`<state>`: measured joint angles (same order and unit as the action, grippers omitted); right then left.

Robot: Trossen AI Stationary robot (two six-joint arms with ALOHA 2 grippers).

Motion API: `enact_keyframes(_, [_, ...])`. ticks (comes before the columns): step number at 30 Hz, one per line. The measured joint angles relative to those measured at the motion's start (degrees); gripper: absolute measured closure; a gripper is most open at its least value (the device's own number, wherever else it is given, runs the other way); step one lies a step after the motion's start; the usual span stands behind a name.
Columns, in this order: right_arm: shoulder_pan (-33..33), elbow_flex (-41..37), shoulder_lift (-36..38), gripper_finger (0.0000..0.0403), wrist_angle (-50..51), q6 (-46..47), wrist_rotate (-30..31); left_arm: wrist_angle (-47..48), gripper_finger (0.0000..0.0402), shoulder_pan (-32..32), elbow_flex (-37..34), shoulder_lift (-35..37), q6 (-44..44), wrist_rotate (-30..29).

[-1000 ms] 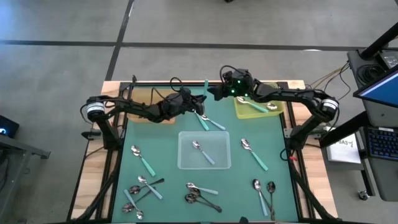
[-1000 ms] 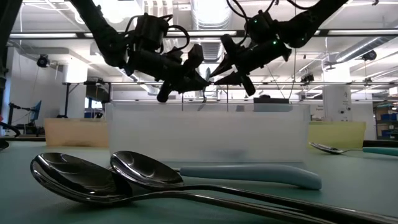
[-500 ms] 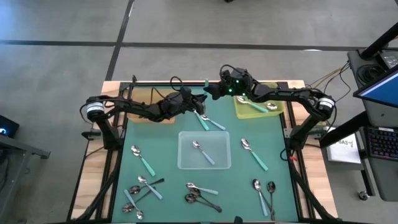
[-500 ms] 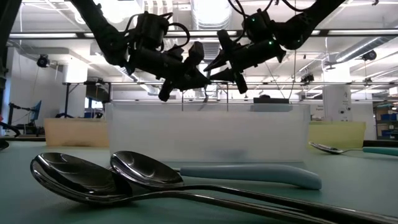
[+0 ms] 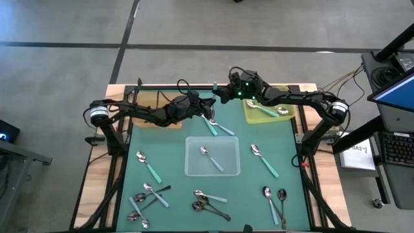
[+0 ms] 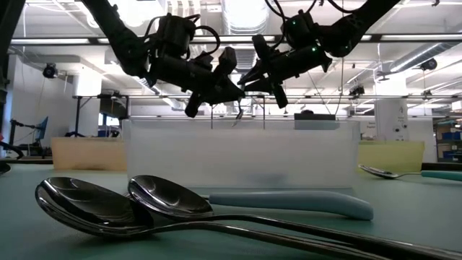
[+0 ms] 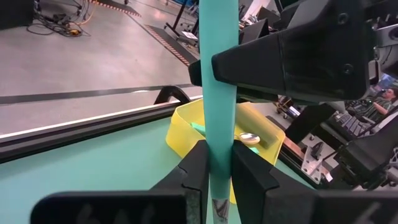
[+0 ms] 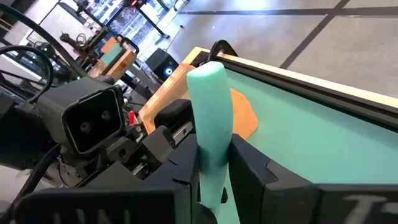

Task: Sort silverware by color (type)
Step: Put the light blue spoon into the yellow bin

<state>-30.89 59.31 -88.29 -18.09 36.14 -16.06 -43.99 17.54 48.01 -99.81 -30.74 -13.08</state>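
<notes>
A spoon with a teal handle [image 7: 217, 74] is held in the air over the table's far middle, between my two grippers. My left gripper [image 5: 206, 109] comes from the table's left and is shut on the handle; it also shows in the left wrist view [image 7: 217, 163]. My right gripper [image 5: 218, 96] comes from the right and is shut on the same handle, closer to its free end [image 8: 210, 81]. The spoon's bowl [image 6: 238, 113] hangs below both grippers in the low view. My left gripper pinches the teal handle's lower stretch [image 7: 217, 134] between its two fingers, which lie across it, coming from the table's left. The spoon is clear of the table, bowl end down. My right gripper pinches the same handle near its rounded free end [image 8: 211, 124] between its two fingers, which lie across it, coming from the table's right. The free end sticks out past the fingers.
A clear tray [image 5: 194, 169] with one spoon stands mid-table. A yellow-green tray [image 5: 248, 117] with teal spoons is at the far right, a brown tray [image 5: 150, 120] at the far left. Two spoons [image 5: 217, 127] lie under the grippers. Several spoons lie along the near edge [image 5: 207, 202].
My right gripper has moved a little toward the table's left, up to my left gripper and onto the spoon's handle. My left gripper and the spoon have stayed about where they were.
</notes>
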Motion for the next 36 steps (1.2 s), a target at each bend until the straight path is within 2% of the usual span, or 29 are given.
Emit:
enact_keyframes(12, [0.0, 0.0, 0.0, 0.035, -0.02, -2.82, -0.6, -0.1, 0.0374, -0.02, -0.02, -0.02, 0.18, 0.55])
enact_keyframes(14, [0.0, 0.0, 0.0, 0.0333, -0.03, -2.08, -0.68, -0.2, 0.0374, -0.02, -0.02, -0.02, 0.17, 0.67])
enact_keyframes(18, [0.04, 0.11, 0.0, 0.0273, -0.2, 1.17, -0.92, -0.54, 0.0374, -0.2, -0.02, -0.02, 0.33, 2.39])
enact_keyframes(21, [0.04, 0.12, 0.0, 0.0255, 0.3, 3.44, -0.32, -1.53, 0.0374, -0.2, -0.02, -0.07, 0.32, 3.62])
enact_keyframes(25, [0.31, 0.48, 0.0, 0.028, 1.2, 1.44, 2.13, -1.59, 0.0374, -0.11, -0.02, -0.08, 0.22, 3.54])
enact_keyframes(29, [0.37, 0.48, 0.0, 0.0348, 1.3, -0.22, 2.71, -1.2, 0.0374, -0.11, -0.02, -0.13, 0.21, 3.05])
enact_keyframes(33, [0.33, 0.48, 0.0, 0.0363, 1.42, -1.25, 3.02, -1.22, 0.0374, -0.13, -0.02, -0.13, 0.61, 1.87])
enact_keyframes(36, [0.32, 0.48, 0.0, 0.0366, 1.42, -1.65, 3.0, -1.28, 0.0353, -0.09, -0.02, -0.13, 0.55, 1.71])
